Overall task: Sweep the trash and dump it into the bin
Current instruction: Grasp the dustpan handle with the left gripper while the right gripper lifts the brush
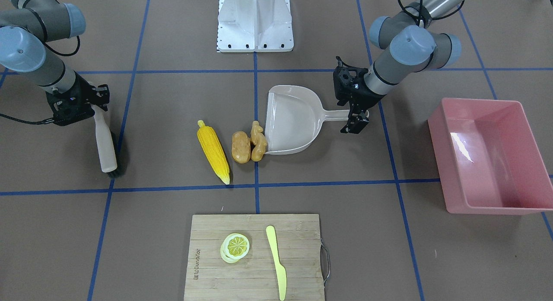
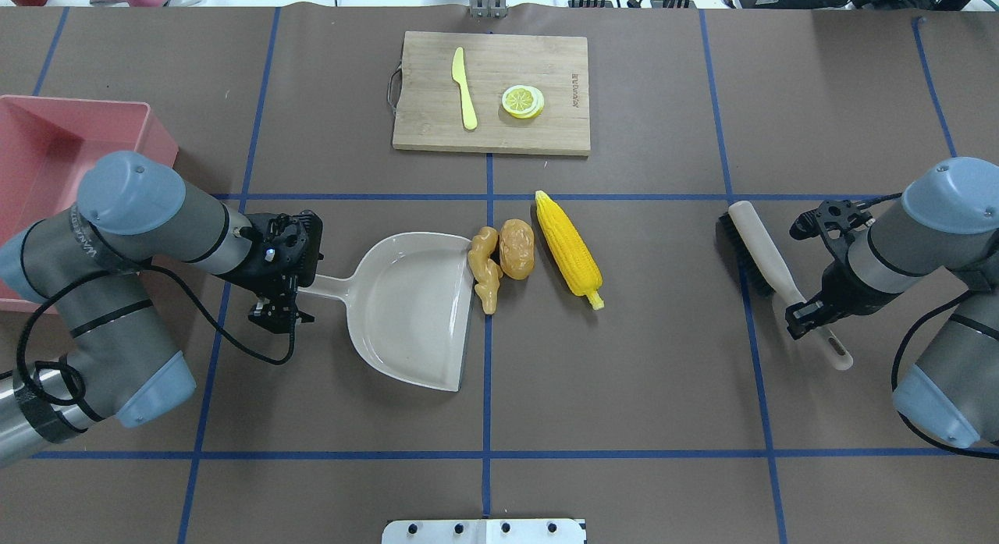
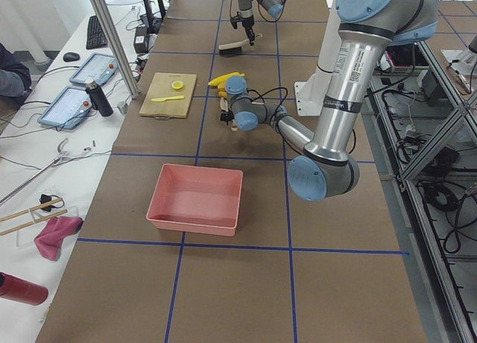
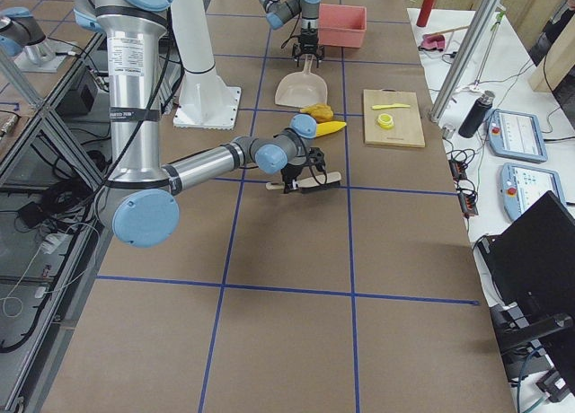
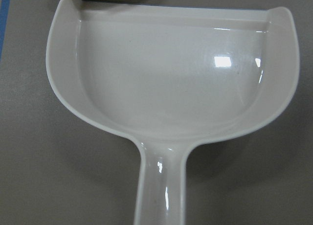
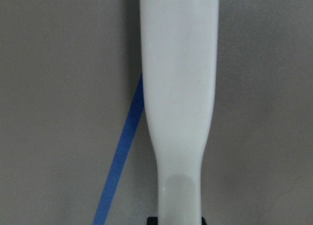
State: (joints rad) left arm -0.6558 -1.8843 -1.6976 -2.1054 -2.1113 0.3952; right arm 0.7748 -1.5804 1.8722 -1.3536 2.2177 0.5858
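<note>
left jaws open over dustpan (image 2: pixel 406 310) handle | right jaws clamp brush (image 2: pixel 761 251) | ginger root (image 2: pixel 485 271) touches dustpan lip | corn cob (image 2: pixel 570 251) apart

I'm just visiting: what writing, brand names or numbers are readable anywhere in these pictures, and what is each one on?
"Joyoung", as it seems to read, with a small mark beside it too blurred to read: printed on the cutting board.
"UNIVERSAL ROBOTS", only partly legible: along the left arm.
The label on the same arm's upright tube, exterior left view: too small to read.
</note>
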